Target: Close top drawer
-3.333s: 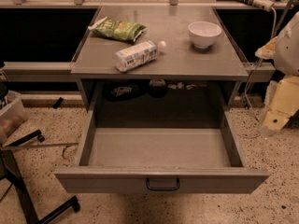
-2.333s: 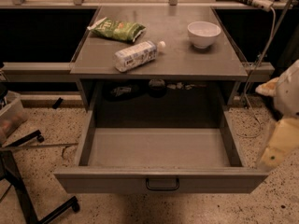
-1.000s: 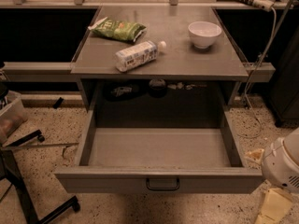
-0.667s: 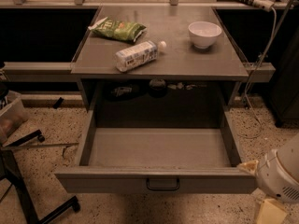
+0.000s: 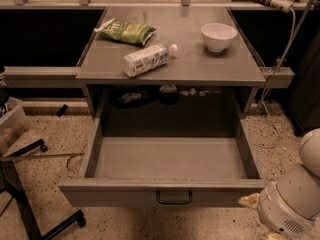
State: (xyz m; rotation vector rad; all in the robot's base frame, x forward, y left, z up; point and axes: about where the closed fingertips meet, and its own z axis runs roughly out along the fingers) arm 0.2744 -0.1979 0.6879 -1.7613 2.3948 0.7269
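Observation:
The top drawer (image 5: pixel 170 159) is pulled far out of the grey cabinet and its inside is bare. Its flat front (image 5: pixel 115 196) faces me, with the small black loop handle (image 5: pixel 174 198) at its centre. My white arm (image 5: pixel 295 194) comes in at the bottom right. My gripper (image 5: pixel 270 233) is low at the frame's bottom edge, in front of the drawer front's right corner and largely cut off. A beige part of the arm (image 5: pixel 248 200) lies close to that corner; I cannot tell if it touches.
On the cabinet top (image 5: pixel 200 69) lie a green snack bag (image 5: pixel 125 31), a white bottle on its side (image 5: pixel 147 59) and a white bowl (image 5: pixel 218 36). A black chair base (image 5: pixel 30 214) and a bin (image 5: pixel 10 126) stand at left. A cable (image 5: pixel 272 84) hangs at right.
My arm has come down the right side and moved left toward the drawer front's right corner. The drawer stays open at the same place.

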